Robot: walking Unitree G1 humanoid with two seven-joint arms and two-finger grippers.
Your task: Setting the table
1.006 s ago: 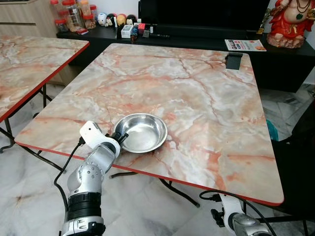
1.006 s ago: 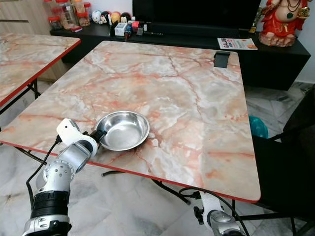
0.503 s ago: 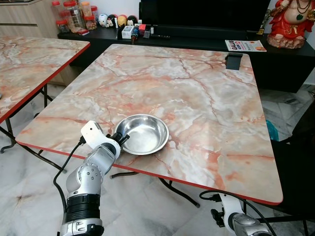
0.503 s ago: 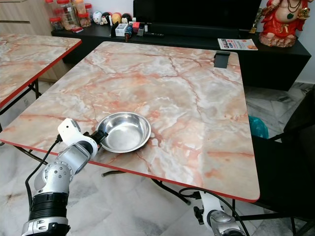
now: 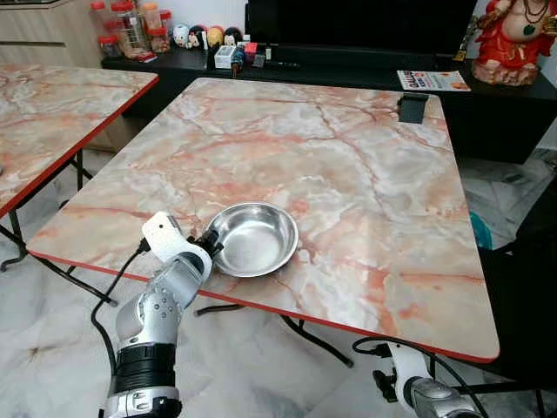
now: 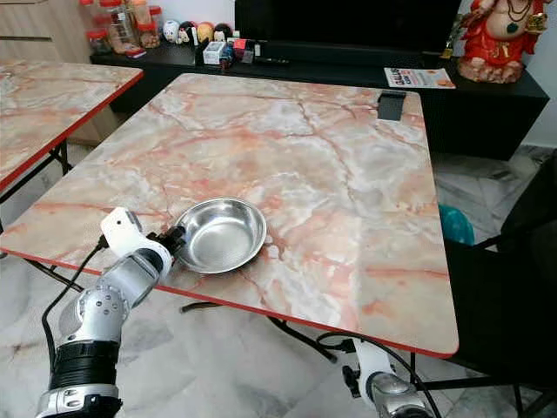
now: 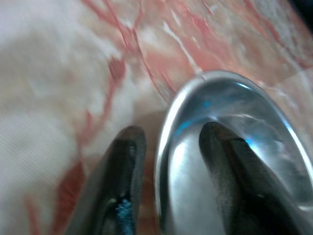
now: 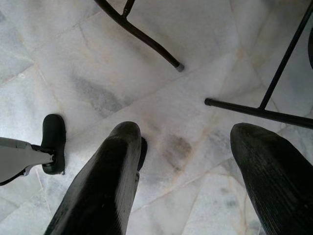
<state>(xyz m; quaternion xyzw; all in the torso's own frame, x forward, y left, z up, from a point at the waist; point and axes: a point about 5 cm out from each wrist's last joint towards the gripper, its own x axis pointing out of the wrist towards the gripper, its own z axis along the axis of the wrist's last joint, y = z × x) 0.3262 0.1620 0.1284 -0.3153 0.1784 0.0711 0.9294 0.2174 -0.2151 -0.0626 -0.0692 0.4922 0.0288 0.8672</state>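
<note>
A shiny steel bowl [image 5: 254, 238] rests upright on the marble-patterned table [image 5: 348, 174], close to its near left edge. My left gripper [image 5: 209, 243] reaches over that edge to the bowl's left rim. In the left wrist view the gripper [image 7: 171, 129] is open and straddles the bowl [image 7: 254, 147]. One finger [image 7: 120, 176] is outside the rim, the other inside, with a gap on both sides. My right arm [image 5: 425, 396] hangs low by the table's near right corner. Its gripper [image 8: 187, 129] is open over the floor.
A second marble table [image 5: 52, 113] stands at the left. A small black holder [image 5: 413, 106] sits at the table's far right corner. Behind is a black cabinet [image 5: 365, 65] with jars, figurines and a red statue [image 5: 515, 39]. A dark chair [image 5: 533, 287] stands at the right.
The bowl and my left gripper have shifted slightly to the right on the table. The bowl has stayed put over the last half second. The right arm has not moved.
</note>
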